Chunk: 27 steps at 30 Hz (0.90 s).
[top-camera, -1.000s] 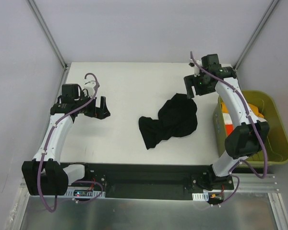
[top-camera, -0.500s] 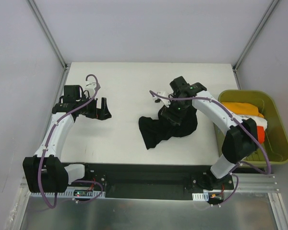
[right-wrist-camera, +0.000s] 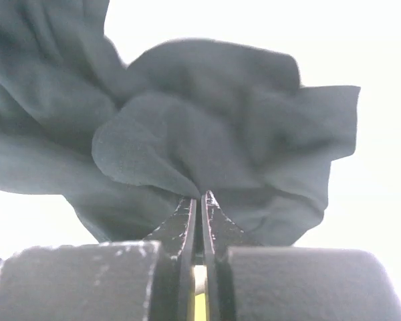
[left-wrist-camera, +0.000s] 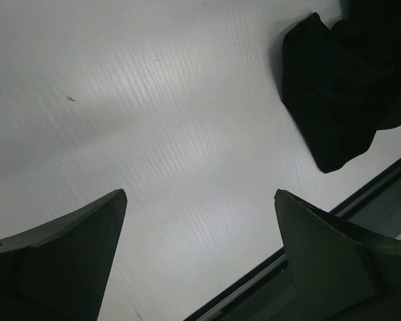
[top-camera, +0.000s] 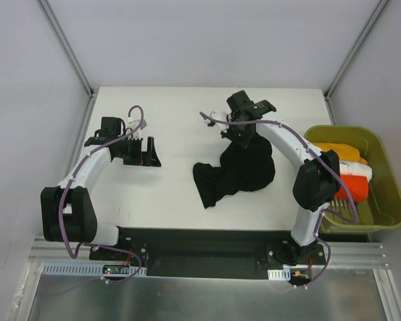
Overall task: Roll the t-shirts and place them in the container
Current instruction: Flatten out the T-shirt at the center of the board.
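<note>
A crumpled black t-shirt (top-camera: pixel 237 170) lies mid-table. My right gripper (top-camera: pixel 242 136) is at its far edge and shut on a fold of the cloth; in the right wrist view the shirt (right-wrist-camera: pixel 207 127) bunches right at the pinched fingertips of that gripper (right-wrist-camera: pixel 198 195). My left gripper (top-camera: pixel 149 152) hovers open over bare table to the left of the shirt, well apart from it. In the left wrist view the left gripper (left-wrist-camera: pixel 199 197) holds nothing and the shirt (left-wrist-camera: pixel 341 87) shows at upper right. Orange (top-camera: pixel 335 150), white (top-camera: pixel 358 171) and red-orange (top-camera: pixel 351 188) t-shirts sit bundled in the bin.
An olive-yellow plastic bin (top-camera: pixel 391 175) stands off the table's right edge. Metal frame posts (top-camera: pixel 67 47) rise at the back corners. The black base rail (top-camera: pixel 200 244) runs along the near edge.
My right arm swung left from near the bin to the black t-shirt's far edge, and its jaws closed on the cloth. My left gripper shifted slightly right, still open.
</note>
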{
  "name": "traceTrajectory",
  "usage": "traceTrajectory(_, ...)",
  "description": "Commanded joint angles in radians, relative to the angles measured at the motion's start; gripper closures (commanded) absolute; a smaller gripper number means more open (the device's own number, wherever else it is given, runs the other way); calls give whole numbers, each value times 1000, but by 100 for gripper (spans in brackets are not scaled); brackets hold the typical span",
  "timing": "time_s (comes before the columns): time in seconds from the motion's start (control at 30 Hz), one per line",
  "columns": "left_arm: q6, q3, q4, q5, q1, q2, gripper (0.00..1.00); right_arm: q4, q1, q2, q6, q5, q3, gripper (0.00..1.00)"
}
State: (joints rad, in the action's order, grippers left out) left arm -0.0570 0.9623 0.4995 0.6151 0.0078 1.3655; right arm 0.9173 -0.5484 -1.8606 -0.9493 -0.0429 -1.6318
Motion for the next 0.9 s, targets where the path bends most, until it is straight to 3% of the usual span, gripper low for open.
traceTrajectory(0.0, 115, 50, -76, 14, -74, 69, 8, 74, -4, 158, 105, -77, -207, 99)
traceTrajectory(0.23, 247, 196, -142, 49, -221, 306, 9, 64, 24, 242, 300, -29, -226, 99)
traceTrajectory(0.47, 286, 349, -148, 93, -325, 569, 13, 51, 53, 282, 308, 8, -145, 99)
traceTrajectory(0.7, 298, 415, -153, 256, -407, 695, 29, 26, 93, 290, 326, 31, -102, 99)
traceTrajectory(0.8, 290, 418, -154, 285, -424, 710, 52, 23, 111, 282, 330, 32, -100, 99)
traceTrajectory(0.87, 276, 426, -153, 302, -422, 708, 74, 20, 119, 275, 331, 32, -114, 99)
